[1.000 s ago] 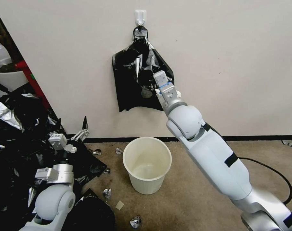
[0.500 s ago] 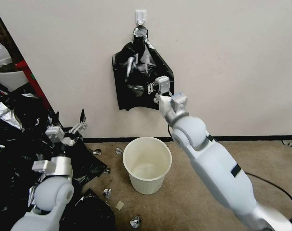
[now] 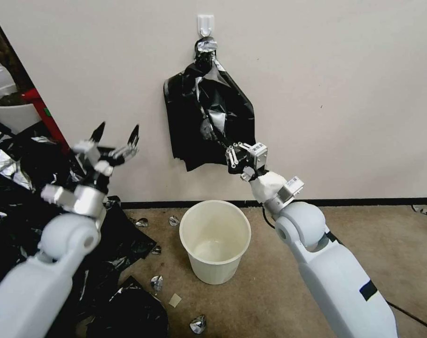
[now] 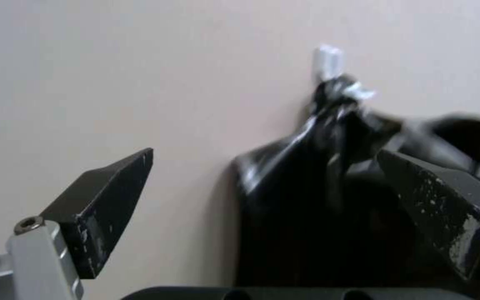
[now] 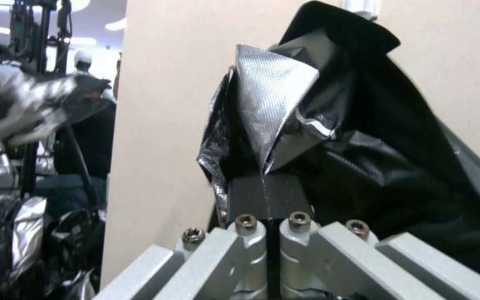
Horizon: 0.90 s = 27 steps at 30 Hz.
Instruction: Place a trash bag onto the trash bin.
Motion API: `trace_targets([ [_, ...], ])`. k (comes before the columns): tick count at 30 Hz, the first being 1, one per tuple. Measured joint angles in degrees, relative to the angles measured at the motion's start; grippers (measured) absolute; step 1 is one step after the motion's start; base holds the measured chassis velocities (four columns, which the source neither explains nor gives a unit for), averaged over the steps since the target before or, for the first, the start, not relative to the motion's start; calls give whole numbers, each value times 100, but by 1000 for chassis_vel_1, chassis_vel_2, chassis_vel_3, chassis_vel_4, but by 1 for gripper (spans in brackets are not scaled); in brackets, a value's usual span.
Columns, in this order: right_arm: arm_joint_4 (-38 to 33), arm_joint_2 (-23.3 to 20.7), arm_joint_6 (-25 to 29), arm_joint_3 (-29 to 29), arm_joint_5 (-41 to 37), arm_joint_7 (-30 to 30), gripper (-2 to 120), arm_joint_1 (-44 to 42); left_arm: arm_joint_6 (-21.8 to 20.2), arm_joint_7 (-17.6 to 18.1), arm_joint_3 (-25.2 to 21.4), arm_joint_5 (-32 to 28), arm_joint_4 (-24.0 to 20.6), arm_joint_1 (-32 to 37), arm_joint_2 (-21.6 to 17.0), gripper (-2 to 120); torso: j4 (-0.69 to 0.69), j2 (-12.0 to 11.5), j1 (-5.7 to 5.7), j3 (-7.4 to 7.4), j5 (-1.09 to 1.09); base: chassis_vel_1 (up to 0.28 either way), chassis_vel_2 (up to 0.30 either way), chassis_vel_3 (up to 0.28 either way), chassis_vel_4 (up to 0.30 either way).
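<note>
The right hand [image 3: 228, 151] reaches up to the wall in front of the robot, its two dark fingers pressed together on a fold of the trash bag [image 3: 213, 123]. In the right wrist view the fingers [image 5: 266, 196] meet with no gap, and a silvery crease of the trash bag [image 5: 276, 116] rises straight out from between them. The pinched sheet is the front layer of the black bags hanging from the white wall hook [image 3: 205, 24]; the bunch is gathered at a grey-taped neck [image 3: 206, 45] just under the hook, and the gripped layer runs taut from there to the fingers.

The left hand [image 3: 115, 135] is raised at the robot's left, well apart from the bags, with its pointed fingers spread wide and nothing between them. The left wrist view shows the same gap, one finger [image 4: 106, 196] against bare wall and the hanging bags beyond the other.

The trash bin [image 3: 215, 240] stands upright on the brown carpet [image 3: 288, 300], below the hanging bags and close to the wall, with no liner in it. A heap of black and silver plastic scraps [image 3: 16, 188] lies on the floor at the left, and a few small scraps sit near the bin.
</note>
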<state>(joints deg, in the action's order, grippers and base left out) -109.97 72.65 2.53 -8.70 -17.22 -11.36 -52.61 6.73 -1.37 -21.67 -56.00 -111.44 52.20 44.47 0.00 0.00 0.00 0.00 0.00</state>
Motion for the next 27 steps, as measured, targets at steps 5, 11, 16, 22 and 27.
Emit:
trace_targets([
  [5,40,123,155,-21,12,112,0,-4,-540,-372,1140,-266,275,-1370,-351,100,1,0,0,0,-1,0,0,0,0],
  [11,113,233,224,-21,35,374,0,54,-973,-602,2305,-195,564,-2835,-311,100,-2,0,0,0,3,0,0,0,0],
  [16,151,314,226,-20,117,453,0,169,-1241,-843,2792,209,950,-3430,-121,100,-1,0,0,1,1,0,0,0,0],
  [22,104,320,235,-41,257,456,0,228,-1444,-1133,3175,570,1250,-3727,-51,100,1,0,0,0,-1,0,0,0,0],
  [27,84,330,250,-44,328,453,0,225,-1536,-1150,3348,761,1417,-3899,4,100,0,0,0,0,0,0,0,0,0],
])
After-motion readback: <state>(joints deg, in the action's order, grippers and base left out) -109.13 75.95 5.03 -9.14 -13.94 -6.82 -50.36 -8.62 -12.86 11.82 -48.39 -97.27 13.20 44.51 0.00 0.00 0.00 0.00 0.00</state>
